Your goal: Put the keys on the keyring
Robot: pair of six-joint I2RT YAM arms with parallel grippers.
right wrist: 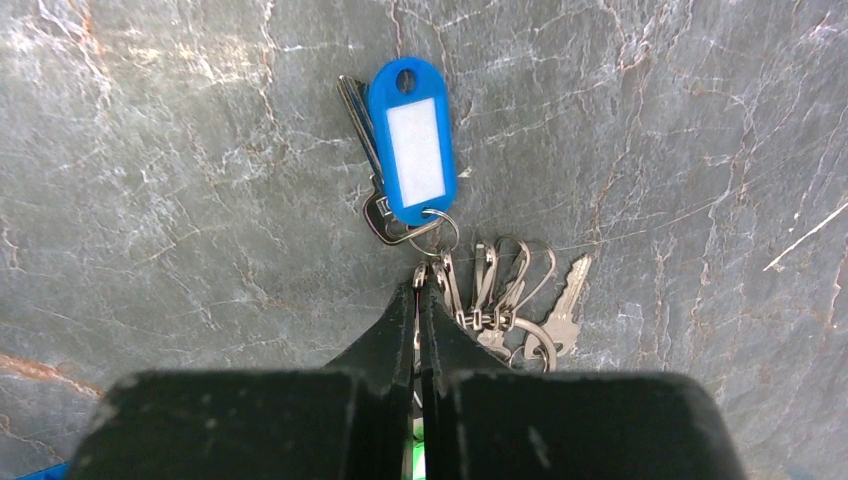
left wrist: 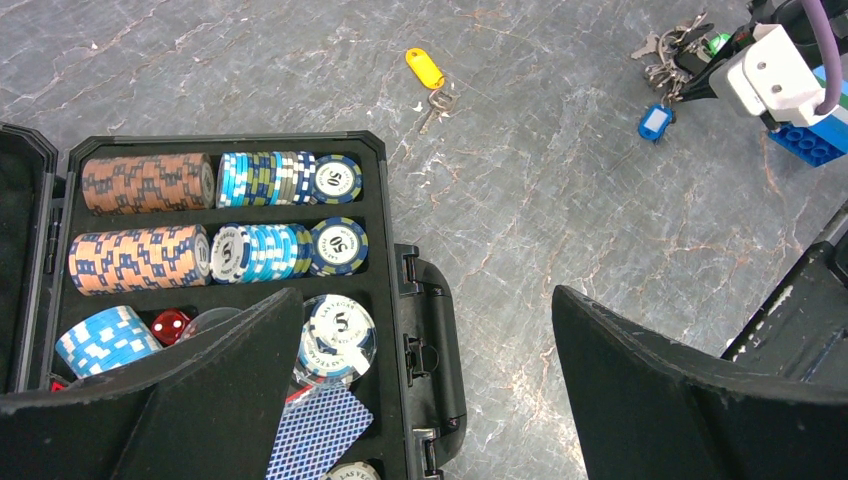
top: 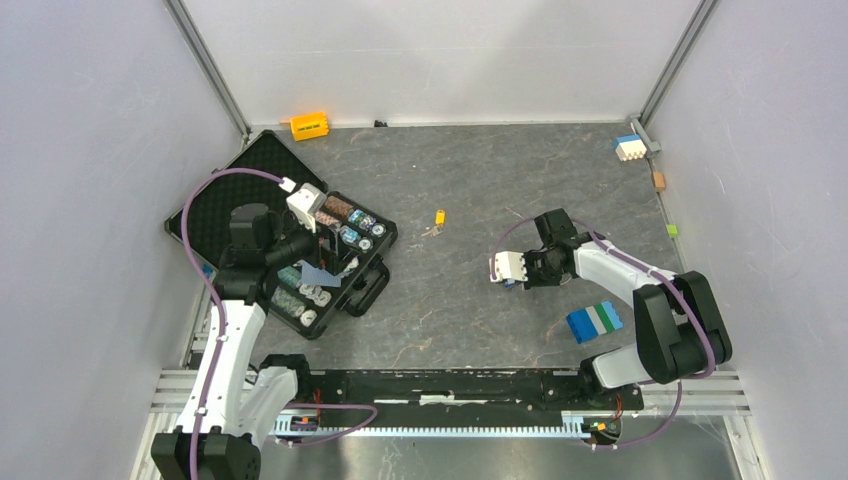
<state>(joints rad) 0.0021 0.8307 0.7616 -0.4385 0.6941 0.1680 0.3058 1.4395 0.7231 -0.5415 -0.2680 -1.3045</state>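
The table (top: 470, 180) is a matte grey slab veined like marble. The right gripper (right wrist: 421, 290) has its black fingers pressed tight together, pinching a thin wire loop of the keyring (right wrist: 500, 305). The keyring is a shiny bunch of silver snap hooks and rings lying flat just right of the tips. Straight ahead of the tips, a glossy blue tag (right wrist: 412, 140) with a white label window partly covers a slim silver key (right wrist: 352, 105). A small key (right wrist: 568, 295) fans out at the bunch's far right.

The left gripper (left wrist: 425, 300) gapes wide and holds nothing. It hangs above a black case (left wrist: 395, 180) packed with ridged poker chips (left wrist: 150, 183), a red die (left wrist: 170, 323) and blue patterned cards (left wrist: 320, 430). Ahead of it, past the case's rim, a loose key (left wrist: 437, 100) lies on the table with a yellow tag (left wrist: 425, 68). A blue, green and white brick stack (top: 594, 322) sits close behind the right gripper.
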